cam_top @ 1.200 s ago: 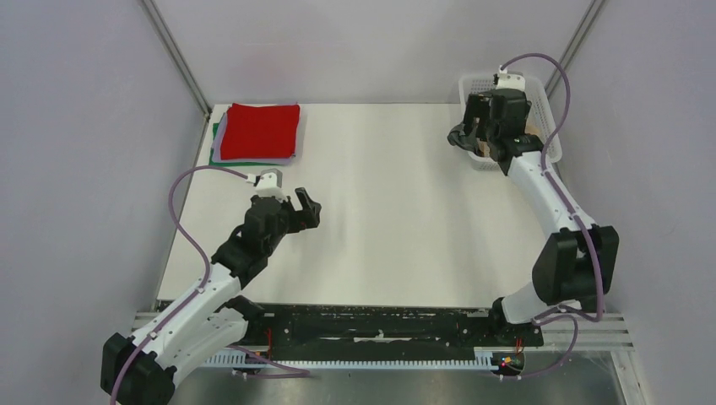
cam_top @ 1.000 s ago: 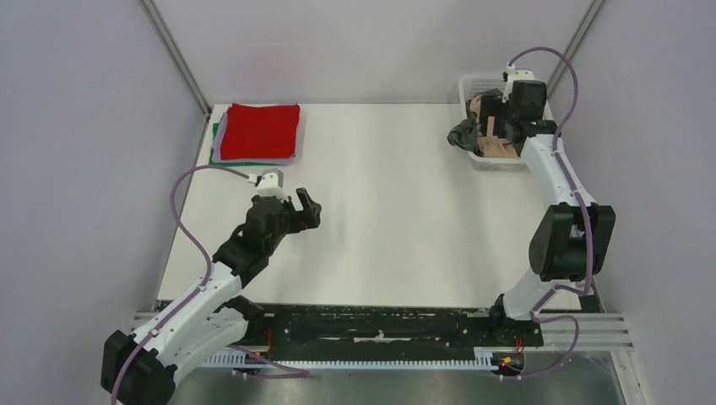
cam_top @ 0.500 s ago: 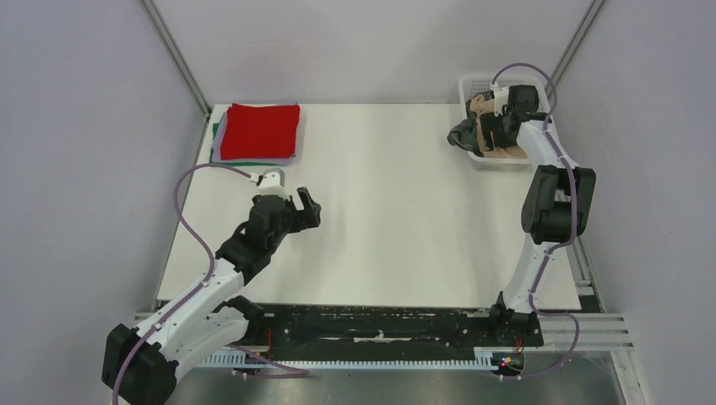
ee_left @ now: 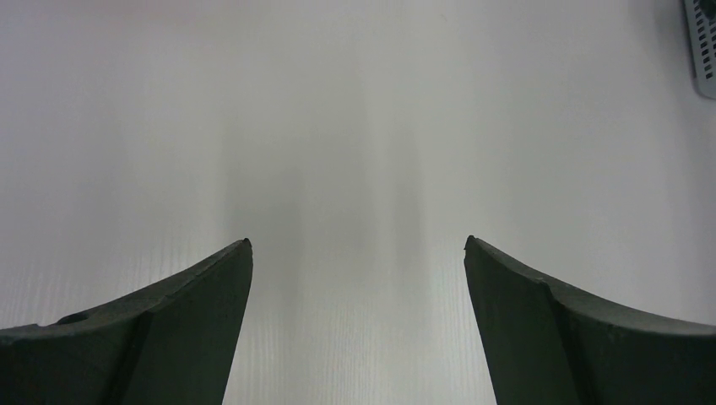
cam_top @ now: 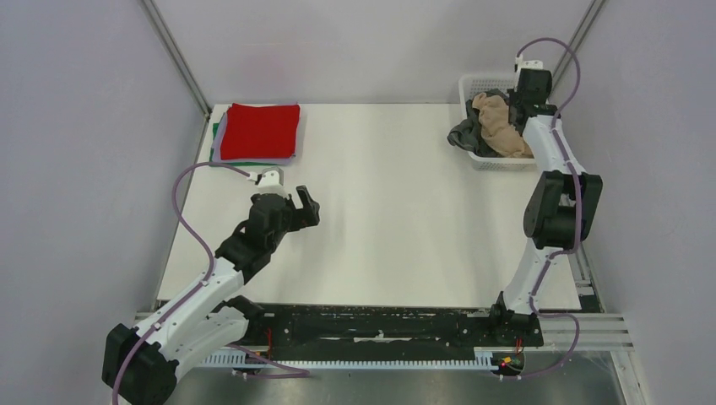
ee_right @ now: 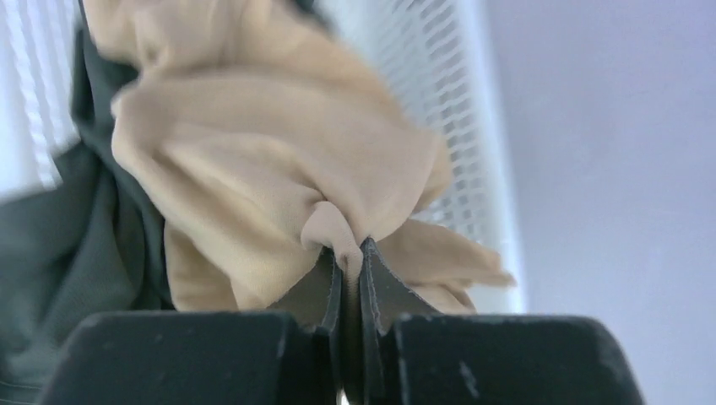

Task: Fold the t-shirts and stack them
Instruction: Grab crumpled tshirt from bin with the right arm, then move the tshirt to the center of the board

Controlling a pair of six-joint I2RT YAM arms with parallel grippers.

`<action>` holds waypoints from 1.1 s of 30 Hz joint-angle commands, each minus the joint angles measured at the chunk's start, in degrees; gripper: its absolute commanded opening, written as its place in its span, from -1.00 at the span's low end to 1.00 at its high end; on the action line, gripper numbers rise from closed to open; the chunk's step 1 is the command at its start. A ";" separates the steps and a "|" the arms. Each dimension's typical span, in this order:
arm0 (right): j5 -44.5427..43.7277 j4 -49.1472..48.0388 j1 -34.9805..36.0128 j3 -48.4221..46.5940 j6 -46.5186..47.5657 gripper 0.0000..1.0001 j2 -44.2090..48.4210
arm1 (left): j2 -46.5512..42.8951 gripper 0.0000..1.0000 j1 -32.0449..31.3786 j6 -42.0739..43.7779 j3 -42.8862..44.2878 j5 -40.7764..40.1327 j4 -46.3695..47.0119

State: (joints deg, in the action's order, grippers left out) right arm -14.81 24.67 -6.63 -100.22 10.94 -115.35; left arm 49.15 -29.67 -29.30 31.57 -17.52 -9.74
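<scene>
Your right gripper has swung to the basket far side, now pinching a tan t-shirt fold | dark grey t-shirt crowds beside it | your left gripper unmoved, spread wide over the table | red t-shirt folded far-left.

The top view looks down from above and behind the arm bases at the near edge, facing the far edge, and takes in the whole desk. The left wrist view sits low over the bare middle of the desk. It looks between the spread fingers of the left gripper toward the far right corner, where a sliver of the basket shows. The right wrist view is very close, inside that basket, with the right gripper pinching the tan t-shirt low in frame. The top view shares both.
</scene>
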 commanded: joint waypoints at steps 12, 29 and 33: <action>7.89 -49.78 -0.66 6.72 -13.04 -1.00 31.58 | -2.09 0.99 -0.12 -1.63 1.59 -1.11 -0.38; 50.13 -43.40 20.60 7.46 -35.31 -1.00 36.02 | -5.98 0.99 -0.13 -5.94 2.43 -5.24 -6.54; 42.47 -42.10 27.71 16.88 -31.48 -1.00 39.88 | -8.58 0.99 -0.13 -8.00 4.88 -3.56 -12.06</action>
State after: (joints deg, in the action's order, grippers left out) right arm 31.03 -17.26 16.56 -89.60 -23.68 -80.79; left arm 43.44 -29.67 -32.73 32.32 -20.43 -16.73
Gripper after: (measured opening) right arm 0.044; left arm 0.994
